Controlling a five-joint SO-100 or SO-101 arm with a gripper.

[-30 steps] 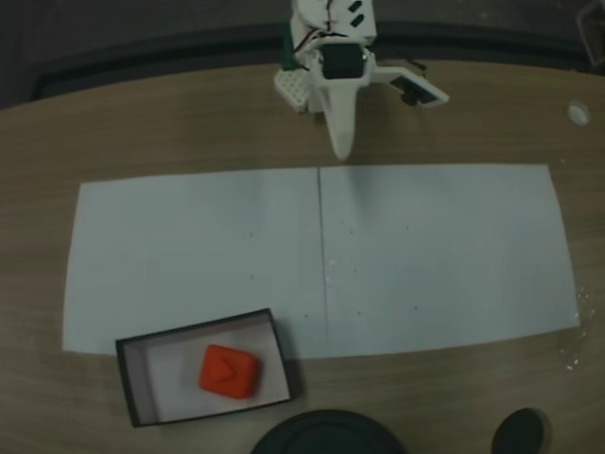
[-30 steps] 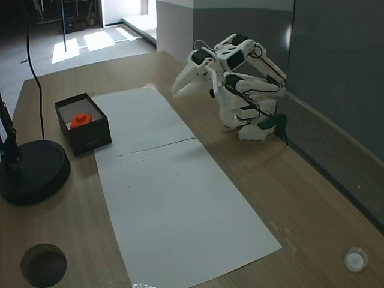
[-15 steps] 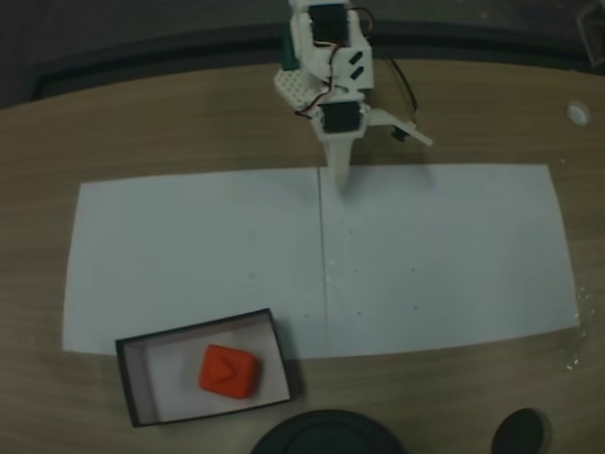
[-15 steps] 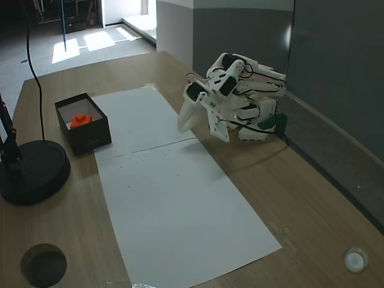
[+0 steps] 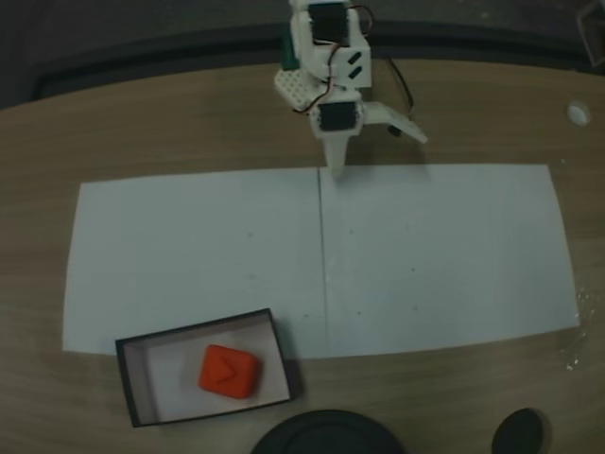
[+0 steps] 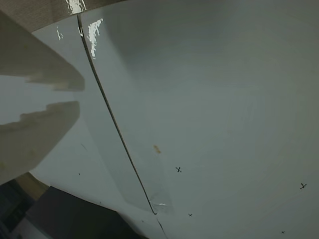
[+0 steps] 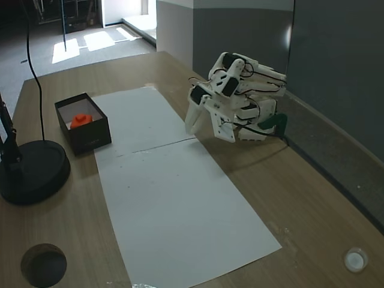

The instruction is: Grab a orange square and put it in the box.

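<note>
Item 1. Jaws (image 5: 337, 166): folded down near the arm's base at the far edge of the counter, tips just over the far edge of the paper. The wrist view (image 6: 60, 99) shows two pale fingers (image 6: 35, 134) with only a thin gap between them and nothing in it; read as nearly together, empty. Judged a parked pose, tucked in because nothing is left to carry.

Item 2. Arm (image 7: 231, 96): white, joints folded back on themselves, base by a green clamp (image 7: 273, 123) at the counter's far edge.

Item 3. Paper sheets (image 5: 321, 255): two white sheets laid side by side with a seam running from the arm towards the near edge, small pen crosses near it; probably marks for laying out the work area.

Item 4. The box (image 5: 128, 374): black walls, pale inside, at the near edge of the counter towards its left corner in the top-down fixed view, overlapping the paper's near edge.

Item 5. The orange square (image 5: 228, 371): lying inside the box, roughly central on its floor, arrow mark facing up; also seen in the box in the side fixed view (image 7: 80, 120). Task judged complete.

Item 6. Round black stand base (image 7: 30, 171): near the box; a cable hole (image 7: 43, 264) in the counter; a small white cap (image 7: 355, 260) at the opposite corner.
</note>
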